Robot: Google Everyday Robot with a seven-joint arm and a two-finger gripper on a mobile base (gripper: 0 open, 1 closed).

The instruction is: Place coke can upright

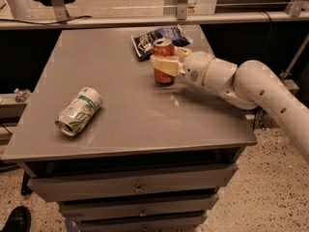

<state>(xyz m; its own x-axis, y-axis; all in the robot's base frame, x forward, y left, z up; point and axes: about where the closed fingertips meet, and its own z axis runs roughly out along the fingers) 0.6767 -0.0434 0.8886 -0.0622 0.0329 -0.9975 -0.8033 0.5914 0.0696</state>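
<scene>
The coke can [163, 50] is red with a silver top rim. It stands upright at the back right of the grey table [120, 115], its base on or just at the tabletop. My gripper [170, 62] reaches in from the right, and its cream fingers [163, 65] surround the can's middle, one in front and one behind. The gripper is opening around the can. The lower front of the can is partly hidden by the near finger.
A dark blue chip bag [157, 36] lies just behind the can at the table's back edge. A white-and-green can [78, 111] lies on its side at the front left. My white arm [251, 88] spans the table's right side. Drawers sit below the tabletop.
</scene>
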